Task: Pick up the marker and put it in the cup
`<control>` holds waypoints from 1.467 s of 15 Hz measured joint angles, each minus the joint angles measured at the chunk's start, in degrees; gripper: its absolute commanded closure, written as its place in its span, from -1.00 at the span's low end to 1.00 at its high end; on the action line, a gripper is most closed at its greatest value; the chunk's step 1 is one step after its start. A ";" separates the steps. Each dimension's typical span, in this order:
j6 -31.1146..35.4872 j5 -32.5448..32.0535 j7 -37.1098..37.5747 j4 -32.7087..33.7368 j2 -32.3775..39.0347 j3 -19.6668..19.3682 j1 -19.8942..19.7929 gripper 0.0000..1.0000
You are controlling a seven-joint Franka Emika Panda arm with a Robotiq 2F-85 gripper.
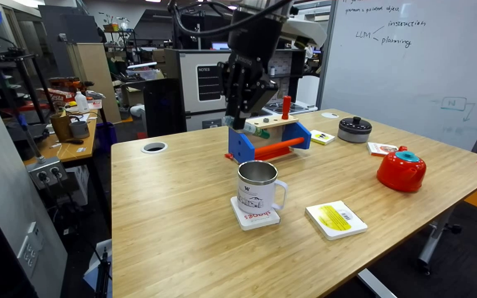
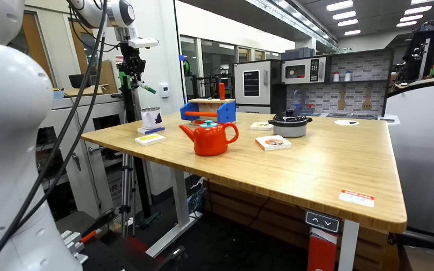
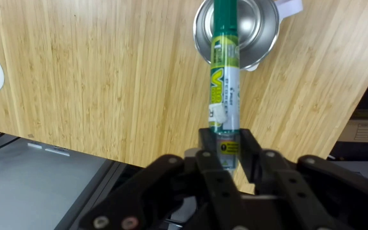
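The cup [image 1: 257,192] is a white mug with a steel rim and inside and a side handle. It stands upright on a white block on the table and shows in both exterior views [image 2: 152,118]. The green marker [image 3: 225,86] has a dark green end. My gripper [image 3: 225,143] is shut on the marker's rear end and holds it tilted in the air, green end outward. In the wrist view the green end overlaps the cup's steel opening [image 3: 264,38]. In both exterior views the gripper [image 1: 236,120] and marker [image 2: 147,87] are above table height, apart from the cup.
A blue toy workbench [image 1: 242,147] with red parts stands behind the cup. A white block with a yellow patch [image 1: 336,220] lies beside the cup. A red kettle [image 1: 402,171], a grey pot with black lid [image 1: 354,131] and more white blocks [image 1: 381,149] are further along the table.
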 measured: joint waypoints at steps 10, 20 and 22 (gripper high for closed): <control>-3.19 6.25 -1.63 -0.85 1.40 1.23 0.11 0.82; -3.29 8.23 -3.33 -0.94 4.99 1.22 -1.22 0.81; -3.29 8.24 -3.35 -0.28 4.99 1.22 -1.38 0.81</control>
